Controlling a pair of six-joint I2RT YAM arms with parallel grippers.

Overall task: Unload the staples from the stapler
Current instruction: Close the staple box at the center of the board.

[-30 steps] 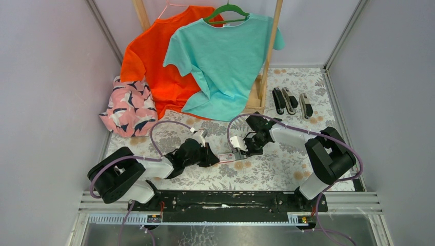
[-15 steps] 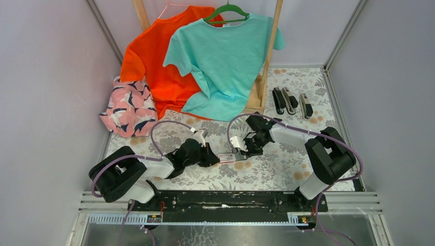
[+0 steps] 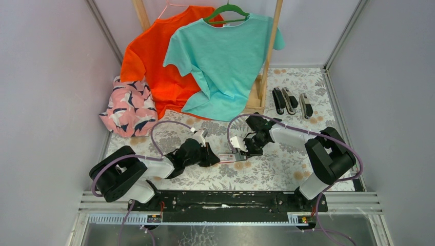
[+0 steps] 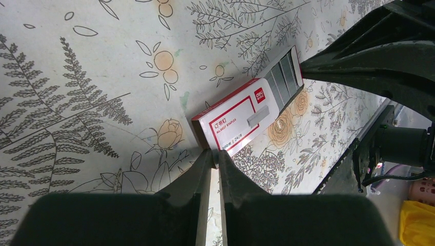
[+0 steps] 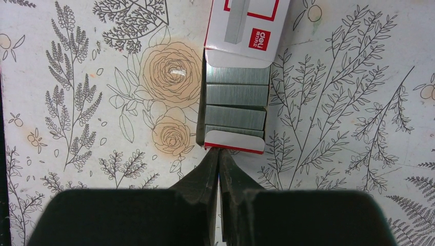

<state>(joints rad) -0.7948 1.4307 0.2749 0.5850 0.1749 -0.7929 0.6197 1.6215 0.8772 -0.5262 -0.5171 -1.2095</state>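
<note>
- table cover (image 3: pixel 267 169): we see white w/ grey leaf & fern line-art, plus peach-orange roses.
- staple box (image 4: pixel 233 120): white, red frame & red logo patch, grey print.
- staples (image 5: pixel 237 95): silvery-grey strips.
- orange tee (image 3: pixel 154 66) & mint-teal tee (image 3: pixel 225 56), both plain; green hanger (image 3: pixel 228 8).
- bundled cloth (image 3: pixel 128 108): pink w/ navy & white shapes.
- staplers (image 3: pixel 290 100): black, w/ some silver.
- left gripper (image 4: pixel 214 156) & right gripper (image 5: pixel 219 154): we note black fingers.
- cables (image 3: pixel 169 122): purple.
</note>
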